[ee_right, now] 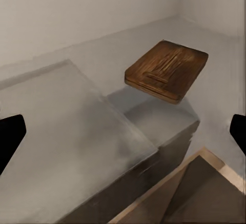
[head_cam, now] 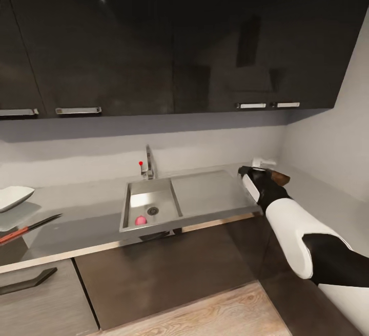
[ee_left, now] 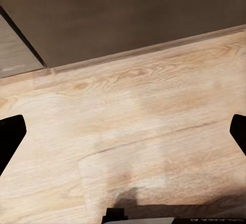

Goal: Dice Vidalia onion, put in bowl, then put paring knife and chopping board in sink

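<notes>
sink [head_cam: 151,204] set in worktop [head_cam: 87,218], tap [head_cam: 148,164] behind basin | onion [head_cam: 140,220] in basin beside drain | drainboard [head_cam: 210,195] right of basin | bowl [head_cam: 13,196] far left on worktop | paring knife [head_cam: 28,228] before bowl | chopping board [ee_right: 167,70] far right on worktop

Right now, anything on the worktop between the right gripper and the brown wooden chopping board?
Nothing. In the right wrist view, bare grey countertop and the flat steel drainboard lie between the open right gripper and the brown wooden chopping board.
</notes>
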Available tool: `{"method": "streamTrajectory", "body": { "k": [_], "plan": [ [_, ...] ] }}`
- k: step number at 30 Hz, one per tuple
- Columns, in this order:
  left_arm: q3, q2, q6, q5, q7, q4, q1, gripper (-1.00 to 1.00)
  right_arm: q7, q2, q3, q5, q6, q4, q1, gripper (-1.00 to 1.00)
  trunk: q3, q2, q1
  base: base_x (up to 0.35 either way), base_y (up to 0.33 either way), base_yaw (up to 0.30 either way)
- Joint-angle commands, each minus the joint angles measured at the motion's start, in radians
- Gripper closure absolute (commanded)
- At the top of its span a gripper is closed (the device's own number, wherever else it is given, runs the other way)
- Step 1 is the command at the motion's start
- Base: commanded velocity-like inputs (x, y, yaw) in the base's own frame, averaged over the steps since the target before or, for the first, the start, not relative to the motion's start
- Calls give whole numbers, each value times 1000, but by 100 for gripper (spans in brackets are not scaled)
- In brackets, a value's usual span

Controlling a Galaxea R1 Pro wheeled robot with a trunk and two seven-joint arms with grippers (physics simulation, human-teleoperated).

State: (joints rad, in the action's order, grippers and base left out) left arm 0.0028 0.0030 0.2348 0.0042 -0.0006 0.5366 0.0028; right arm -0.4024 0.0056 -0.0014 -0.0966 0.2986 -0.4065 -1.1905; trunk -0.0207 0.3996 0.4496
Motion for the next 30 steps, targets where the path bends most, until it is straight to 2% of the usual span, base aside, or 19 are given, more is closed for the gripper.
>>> {"method": "streamTrajectory", "body": {
  "k": [1, 2, 4, 5, 6, 9, 11, 16, 19, 23, 30],
  "plan": [
    [1, 0, 2, 0, 0, 0, 0, -100, -13, 0, 0, -11, 53, -38, -1, -100, 0, 0, 0, 0, 0, 0],
    [1, 0, 2, 0, -1, 0, 0, -100, -21, -1, 0, -11, 115, -73, -4, -100, 0, 0, 0, 0, 0, 0],
    [1, 0, 2, 0, -1, 0, 0, -100, -24, -1, 0, -10, 146, -86, -9, -100, 0, 0, 0, 0, 0, 0],
    [2, 1, 2, 0, -2, -2, 0, -100, -32, -5, -1, -8, 201, -99, -45, -100, 0, 0, 0, 0, 0, 0],
    [2, 1, 2, -1, -2, -2, 0, -100, -37, -8, -1, -9, 212, -100, -60, -100, 0, 0, 0, 0, 0, 0],
    [3, 3, 2, -1, -2, -2, 0, -100, -48, -9, -8, -15, 230, -104, -78, -100, 0, 0, 0, 0, 0, 0],
    [3, 5, 2, -1, -3, -2, 0, -100, -54, -6, -43, -52, 236, -100, -84, -100, 0, 0, 0, 0, 0, 0],
    [3, 6, 2, -1, -4, -3, 0, -100, -57, -5, -78, -106, 281, -82, -87, -100, 2, 0, 0, 0, 0, 0],
    [3, 6, 1, -1, -4, -3, 0, -100, -58, -10, -100, -114, 316, -80, -87, -100, 5, 0, 0, 0, 0, 0],
    [3, 6, 1, -1, -4, -3, 0, -100, -71, -14, -158, -115, 334, -79, -87, -100, 11, 0, 0, 0, 0, 0],
    [3, 5, 1, -1, -4, -3, 0, -100, -90, -12, -176, -115, 338, -62, -87, -100, 15, 0, 0, 63, 0, 0]
  ]
}}
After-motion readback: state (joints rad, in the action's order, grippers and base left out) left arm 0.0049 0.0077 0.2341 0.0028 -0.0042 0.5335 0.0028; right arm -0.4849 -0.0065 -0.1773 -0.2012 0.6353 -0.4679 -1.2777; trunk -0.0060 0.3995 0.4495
